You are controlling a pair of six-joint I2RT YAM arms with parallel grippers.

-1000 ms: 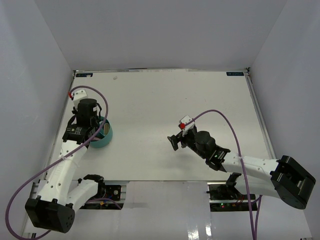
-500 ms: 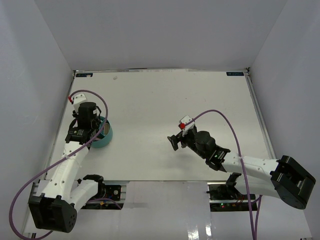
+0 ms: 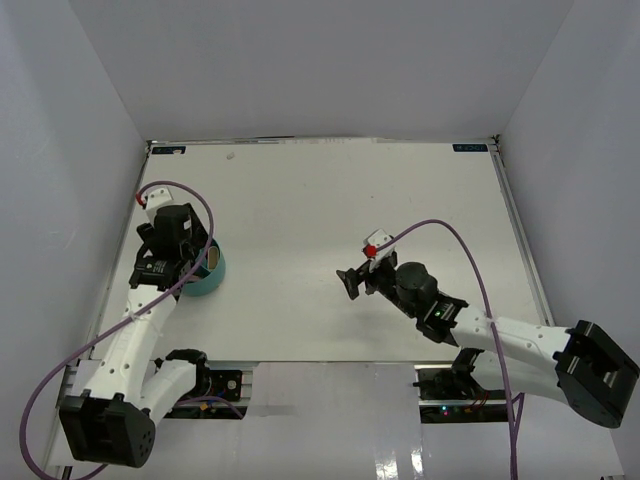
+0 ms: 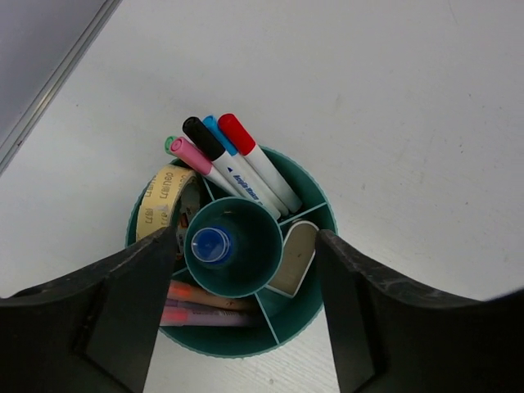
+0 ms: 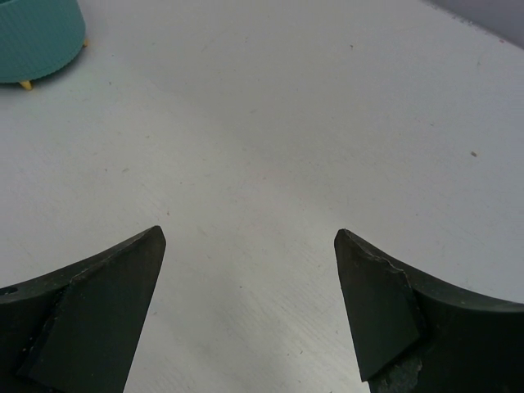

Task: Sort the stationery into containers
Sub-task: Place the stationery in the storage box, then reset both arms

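A white table (image 3: 330,210) lies inside plain pale walls (image 3: 300,60). The teal cup (image 3: 214,271) stands near the table's left edge. The left gripper (image 4: 246,237) hangs directly over it with its fingers spread wide, above the cup's rim and not touching it. The wrist view shows the cup (image 4: 246,342) divided into compartments around a central tube. The blue-capped bottle (image 4: 211,244) stands in that tube. Five markers (image 4: 233,168) — capped green, pink, black, blue and red — lean together in the far compartment. The tan band (image 4: 162,199) is tucked upright in the left one, and a pale block (image 4: 299,254) sits in the right one. A few pink and orange pens (image 4: 196,307) lie in the near-left one. Well apart, toward the middle of the table, the right gripper (image 5: 250,236) is low over bare surface, its fingers spread and holding nothing, with the cup (image 5: 37,41) at the far left corner of its view.
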